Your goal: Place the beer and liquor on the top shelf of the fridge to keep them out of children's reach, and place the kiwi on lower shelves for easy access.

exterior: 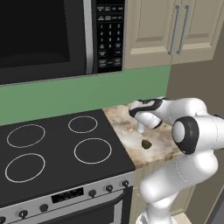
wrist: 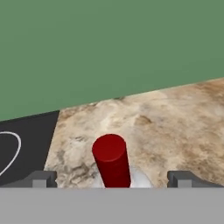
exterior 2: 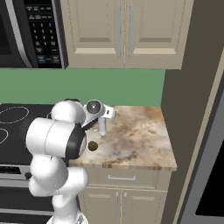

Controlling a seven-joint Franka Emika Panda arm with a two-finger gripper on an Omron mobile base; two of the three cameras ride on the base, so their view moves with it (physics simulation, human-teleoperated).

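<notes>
- End effector (wrist: 112,179): jaws wide, straddling the red cap from above, nothing gripped yet.
- Liquor (wrist: 112,160): upright on the marbled counter (exterior 2: 140,140), not shelved.
- Kiwi (exterior: 146,144): on the counter just beside the liquor, not shelved.

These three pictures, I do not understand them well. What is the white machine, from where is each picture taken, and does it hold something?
The white machine is a robot arm in a simulated kitchen. Two pictures come from cameras behind it, left and right; the third looks along its hand. On the marble counter beside the stove stand the liquor, a pale bottle with a red cap, and the small brown kiwi. The gripper is open, its fingertips on either side of the bottle's cap. It holds nothing yet.
</notes>
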